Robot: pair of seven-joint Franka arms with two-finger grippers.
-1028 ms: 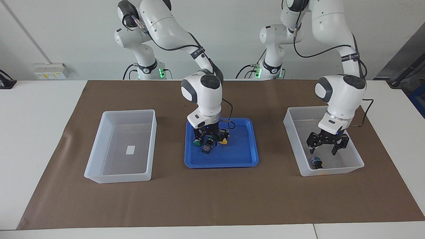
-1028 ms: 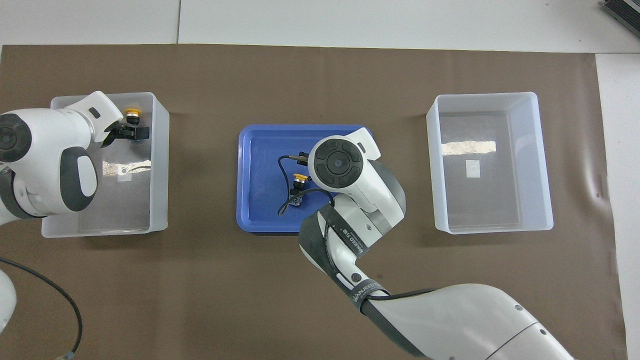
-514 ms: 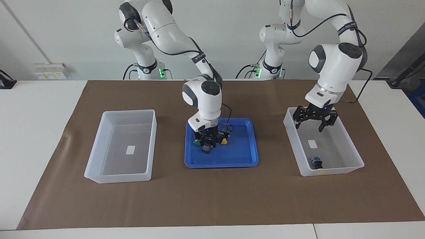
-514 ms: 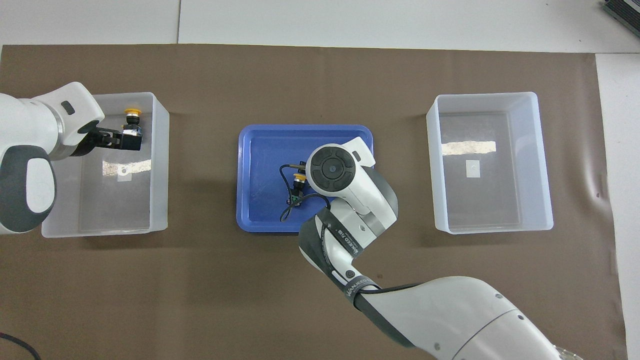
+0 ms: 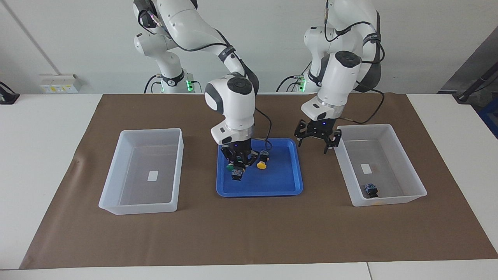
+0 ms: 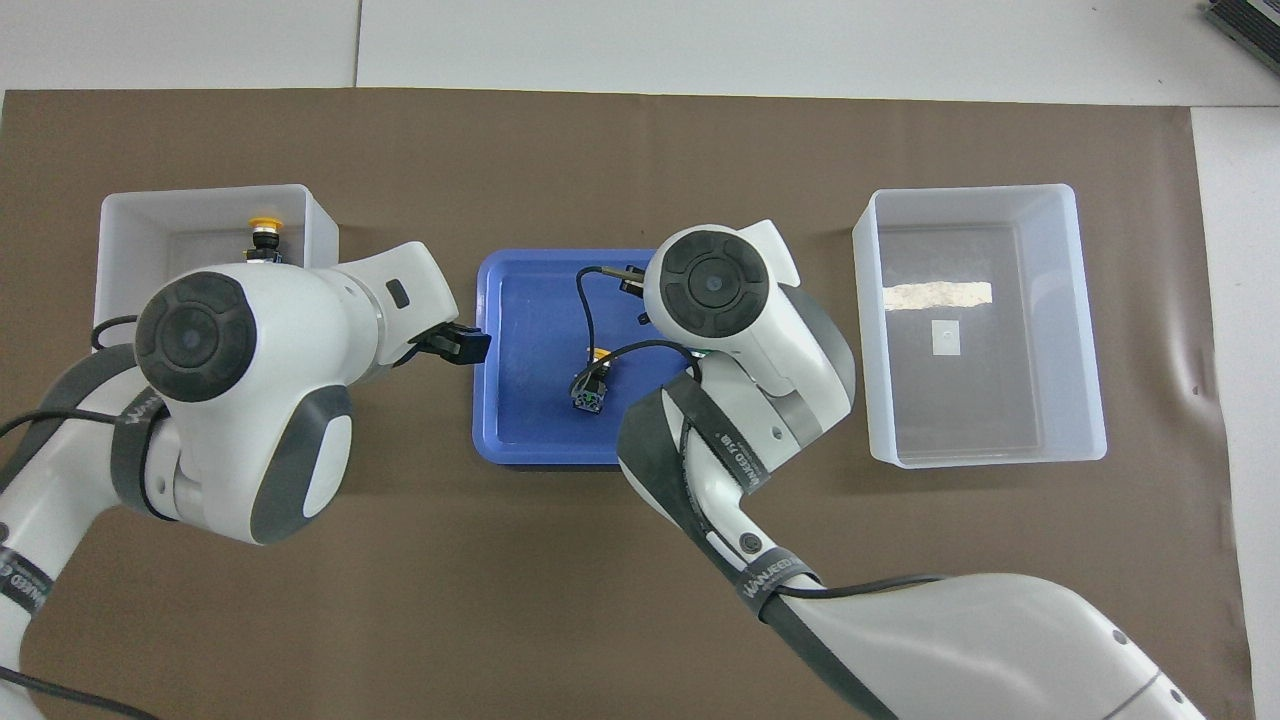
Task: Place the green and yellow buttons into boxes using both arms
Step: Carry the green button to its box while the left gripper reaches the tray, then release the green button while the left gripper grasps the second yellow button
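My right gripper (image 5: 238, 163) is low over the blue tray (image 5: 280, 182), shut on a green button (image 5: 230, 168); in the overhead view my own wrist hides it. A yellow button (image 5: 262, 165) lies on the tray beside it and also shows in the overhead view (image 6: 596, 358). The other green button is not clearly in view. My left gripper (image 5: 316, 142) is open and empty, in the air between the tray and the box (image 5: 418, 182) at the left arm's end. A yellow button (image 5: 371, 189) lies in that box (image 6: 320, 215).
The second box (image 5: 179, 155) stands at the right arm's end with only its white label inside; it also shows in the overhead view (image 6: 865, 300). A brown mat (image 5: 249, 233) covers the table under the tray and both boxes.
My left gripper rose out of its box, leaving the yellow button there, and moved toward the tray. My right gripper closed in on the green button and lifted slightly.
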